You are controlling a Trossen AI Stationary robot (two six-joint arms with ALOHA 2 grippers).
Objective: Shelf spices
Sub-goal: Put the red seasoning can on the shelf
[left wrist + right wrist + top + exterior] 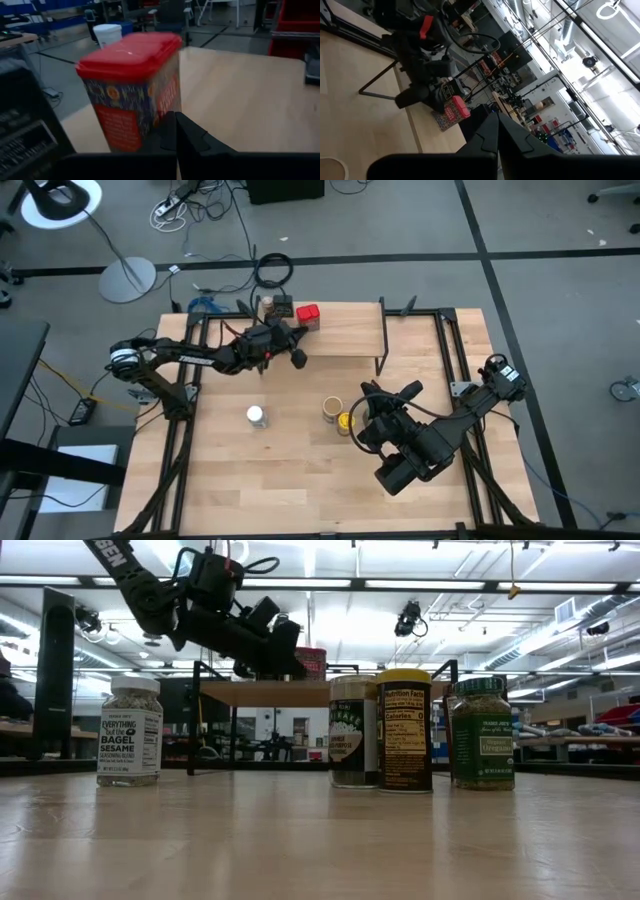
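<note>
The shelf (345, 330) stands at the table's far side. On its left end rests a red tin (308, 316), with a dark tin (283, 307) and a brown jar (267, 304) beyond it. My left gripper (175, 119) is shut, low over the board (240, 95) and right beside the red tin (130, 85). Four jars stand on the table: white-lidded (130, 732), dark (352, 730), yellow-lidded (404, 730) and green (482, 733). My right gripper (495, 117) hangs shut above the table's middle, pointing toward the shelf. My left gripper brings its shut fingertips (172, 125) level beside the red tin's side wall near its bottom corner (165, 107), coming from the table's left. Whether the tips touch the wall, I cannot tell. The tin stands on the shelf board with its lid up.
The shelf's black legs (382, 362) stand on the table at the board's right end. The board's right half is bare. My right arm (420, 445) covers the table's right middle, close to the yellow-lidded jar (345, 422) and a tan-capped jar (332, 409).
</note>
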